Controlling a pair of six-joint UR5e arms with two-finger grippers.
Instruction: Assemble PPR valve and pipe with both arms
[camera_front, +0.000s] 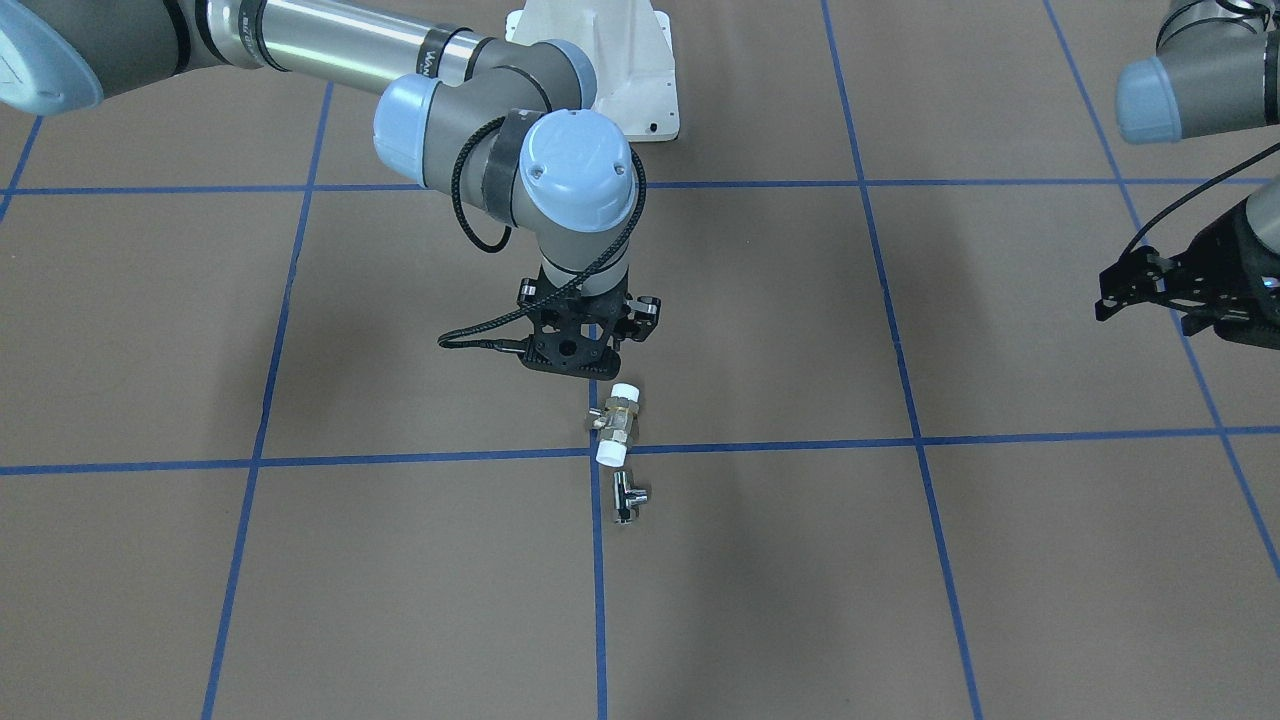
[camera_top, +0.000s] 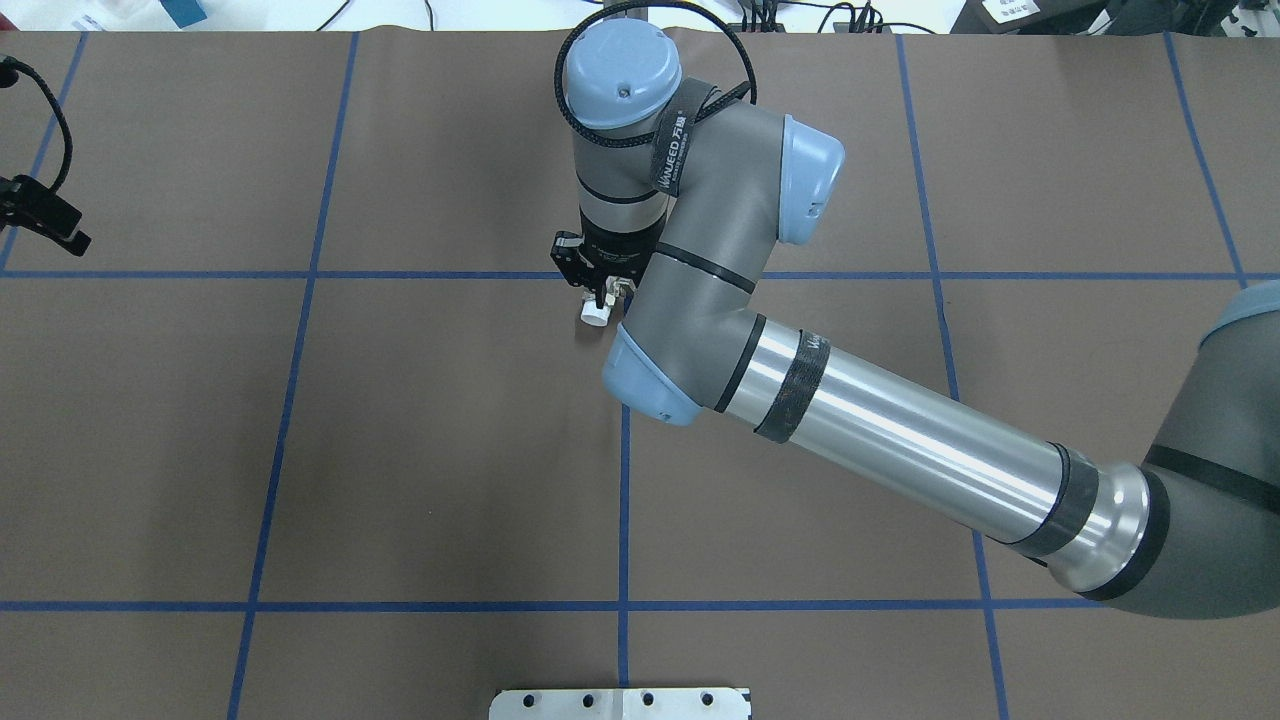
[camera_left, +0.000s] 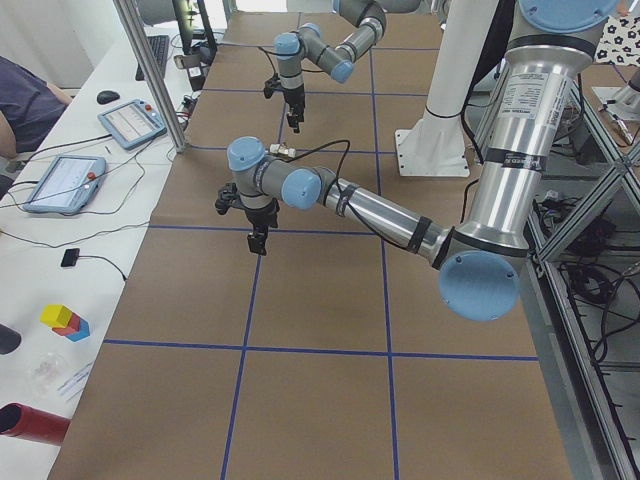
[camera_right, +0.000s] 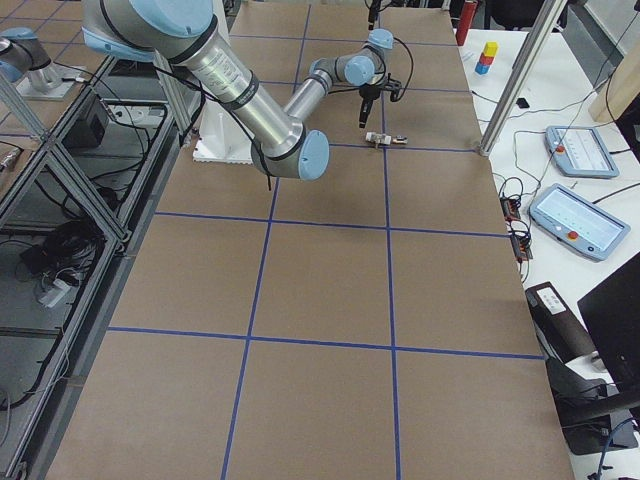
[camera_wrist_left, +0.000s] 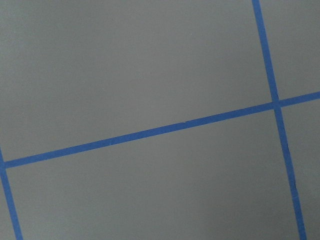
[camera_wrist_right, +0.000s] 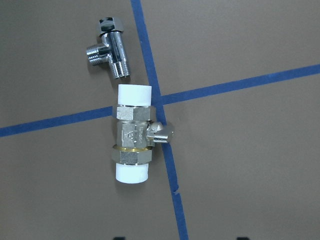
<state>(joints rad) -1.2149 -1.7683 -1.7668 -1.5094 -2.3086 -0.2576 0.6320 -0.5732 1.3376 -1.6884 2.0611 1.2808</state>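
Observation:
The PPR valve (camera_front: 618, 424), brass middle with white ends, lies on the brown table on a blue tape crossing. The pipe (camera_front: 628, 497), a small shiny T-shaped piece, lies just beside one white end, apart from it. Both show in the right wrist view, the valve (camera_wrist_right: 132, 141) and the pipe (camera_wrist_right: 111, 47). My right gripper (camera_front: 585, 345) hangs open just above the valve, pointing down; in the overhead view (camera_top: 600, 290) only one white end (camera_top: 595, 313) shows under it. My left gripper (camera_front: 1140, 305) is far off at the table's side, empty, and looks open.
Blue tape lines (camera_wrist_left: 150, 132) divide the brown table into squares. The robot's white base plate (camera_front: 610, 70) is at the table's edge. A side bench with tablets (camera_left: 62, 182) and coloured blocks (camera_left: 65, 320) runs along the operators' side.

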